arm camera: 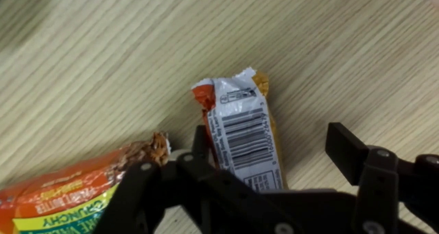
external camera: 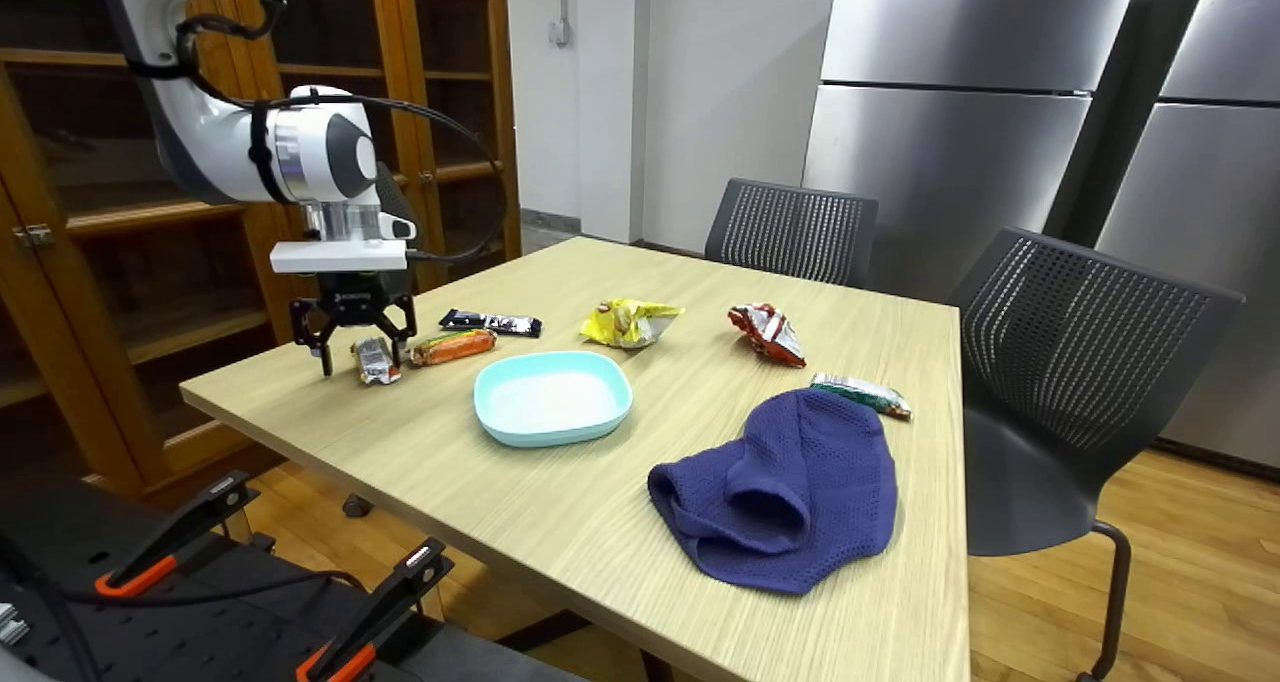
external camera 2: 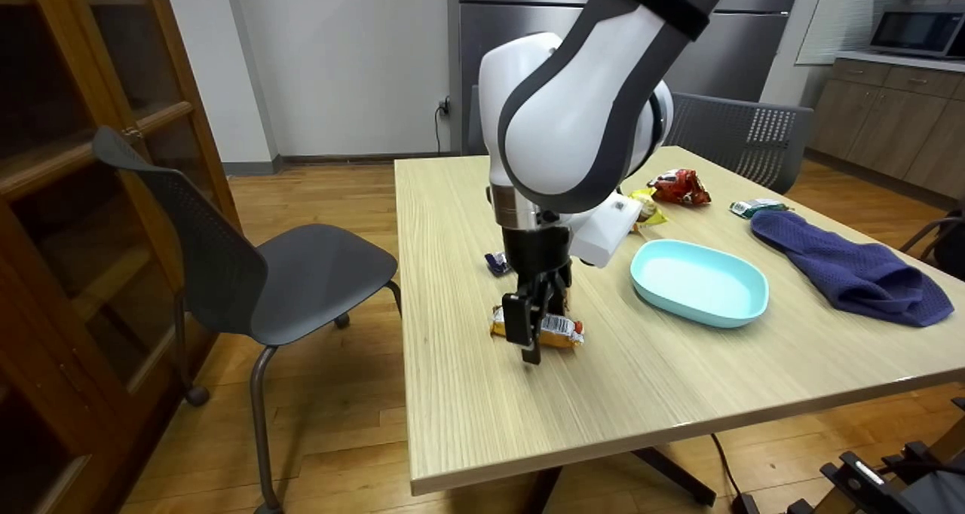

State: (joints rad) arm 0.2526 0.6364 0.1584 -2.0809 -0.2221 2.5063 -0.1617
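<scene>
My gripper (external camera: 361, 364) is open and pointed down at the table. Its fingers stand on either side of a small snack bar (arm camera: 245, 131) with a white barcode panel and orange and yellow edges. The bar lies flat and also shows in both exterior views (external camera: 375, 360) (external camera 2: 559, 330). In the wrist view (arm camera: 271, 146) the left finger is against or very near the bar; a gap separates the right finger from it. The bar's near end is hidden behind the gripper. An orange crunchy granola bar (arm camera: 68, 189) lies just outside the left finger. A dark-wrapped bar (external camera: 490, 323) lies beyond it.
A light-blue tray (external camera: 552, 437) stands mid-table. A yellow snack bag (external camera: 630, 322), a red bag (external camera: 768, 332), a green-wrapped bar (external camera: 862, 394) and a crumpled navy cloth (external camera: 800, 492) lie further along. Dark chairs (external camera 2: 317, 280) stand around the table; a wooden cabinet (external camera: 200, 302) is behind.
</scene>
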